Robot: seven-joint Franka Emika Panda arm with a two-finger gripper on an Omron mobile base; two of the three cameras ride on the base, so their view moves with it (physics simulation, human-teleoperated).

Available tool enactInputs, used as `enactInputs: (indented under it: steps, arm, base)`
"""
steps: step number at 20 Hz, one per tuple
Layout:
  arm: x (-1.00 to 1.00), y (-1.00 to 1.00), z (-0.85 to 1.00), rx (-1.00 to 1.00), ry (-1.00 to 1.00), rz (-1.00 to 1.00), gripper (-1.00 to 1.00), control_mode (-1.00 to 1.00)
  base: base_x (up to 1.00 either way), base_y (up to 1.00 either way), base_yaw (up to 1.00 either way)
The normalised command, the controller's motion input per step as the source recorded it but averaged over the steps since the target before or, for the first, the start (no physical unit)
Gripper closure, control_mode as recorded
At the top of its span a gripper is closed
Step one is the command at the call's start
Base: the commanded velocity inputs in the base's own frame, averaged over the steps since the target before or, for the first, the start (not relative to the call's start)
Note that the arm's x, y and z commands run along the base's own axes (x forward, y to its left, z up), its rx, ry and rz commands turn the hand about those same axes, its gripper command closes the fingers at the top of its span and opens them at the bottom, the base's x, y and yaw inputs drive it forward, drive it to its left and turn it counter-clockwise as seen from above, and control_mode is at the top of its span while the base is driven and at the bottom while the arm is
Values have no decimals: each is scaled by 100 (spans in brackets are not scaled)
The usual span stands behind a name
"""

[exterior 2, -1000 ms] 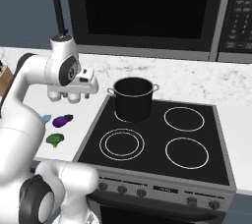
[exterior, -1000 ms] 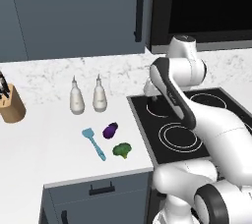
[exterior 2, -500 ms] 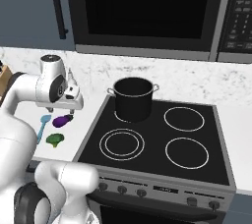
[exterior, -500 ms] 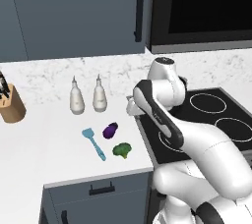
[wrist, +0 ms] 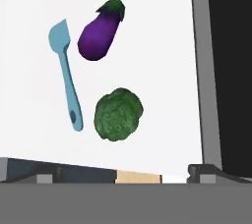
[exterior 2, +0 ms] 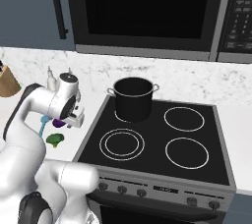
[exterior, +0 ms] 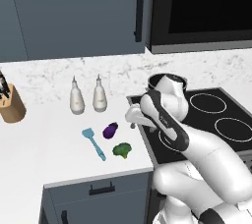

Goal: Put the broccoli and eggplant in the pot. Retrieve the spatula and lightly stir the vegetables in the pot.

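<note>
Gripper [exterior: 134,120] jaws spread wide and empty above the counter [exterior: 44,144], broccoli [wrist: 118,114] at 6 o'clock of the eggplant [wrist: 100,32], spatula [wrist: 67,72] at 9.

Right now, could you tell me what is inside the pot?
From the right base view the pot shows a dark interior with nothing seen in it; its bottom is hidden by the wall.
</note>
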Motion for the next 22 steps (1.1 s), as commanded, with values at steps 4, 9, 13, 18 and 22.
enactInputs:
  steps: [4,9,13,18,22]
  arm:
    - [-14,0,-54,14,0,-25,-100,-100]
    - [-4,1,-53,11,0,-24,-100,-100]
    - [0,8,-35,15,0,-19,-100,-100]
    - [1,10,-29,16,1,-17,-100,-100]
    - [0,5,-45,8,8,-16,-100,-100]
  base:
    - [0,0,0]
    - [0,0,0]
    - [0,0,0]
    - [0,0,0]
    - [0,0,0]
